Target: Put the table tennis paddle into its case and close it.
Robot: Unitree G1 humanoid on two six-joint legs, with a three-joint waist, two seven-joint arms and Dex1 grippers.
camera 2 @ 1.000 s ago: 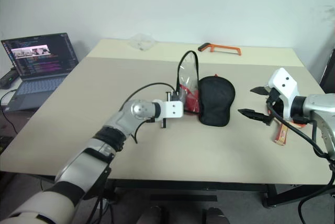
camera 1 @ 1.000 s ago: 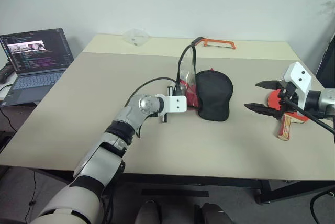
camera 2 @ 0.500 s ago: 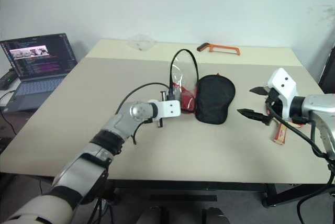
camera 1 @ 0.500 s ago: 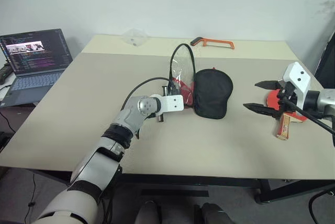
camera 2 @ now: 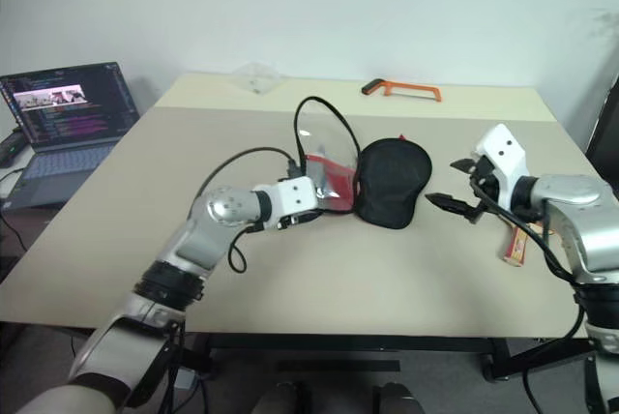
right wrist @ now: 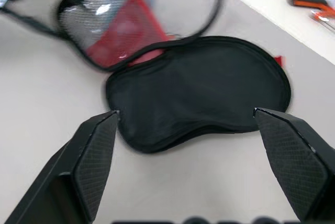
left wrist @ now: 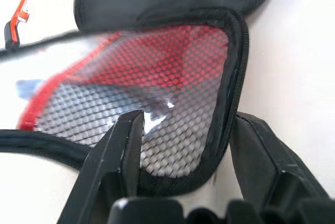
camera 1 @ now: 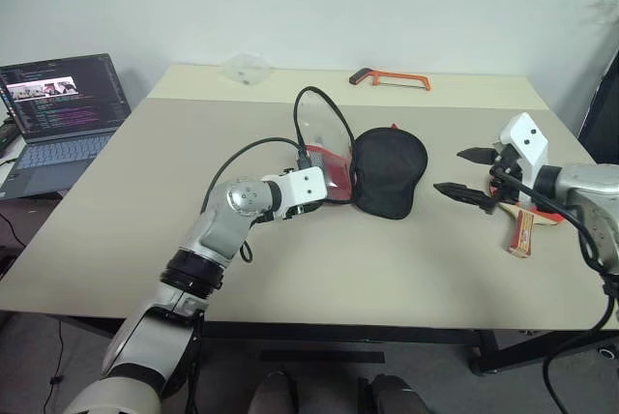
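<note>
Red and black is pretty much the whole story in the middle of the frame: the case [camera 1: 372, 172] lies unzipped on the beige table [camera 1: 193, 240], its black-lined half flat and facing up just right of centre, while the other half, red with a black mesh pocket, is tipped up on edge to the left of it, the black zip edging looping above. The left gripper [left wrist: 183, 145] sits right at that raised flap; in the left wrist view the mesh corner lies between the two black fingers [left wrist: 123, 150], which stand parted on either side of it rather than pinching it, so it reads as let go, not clenched. The right gripper [camera 1: 464, 174] hangs at centre right with its jaws spread wide and nothing between them, tips pointing toward the black half of the case but apart from it. The table tennis paddle [camera 1: 525, 221] lies on the table at the right edge of the frame, mostly hidden behind the right gripper's arm, its wood-and-red handle sticking out toward the bottom. An orange hacksaw [camera 1: 390, 77] rests at top centre, and a laptop [camera 1: 58, 109] sits open at the far left.
</note>
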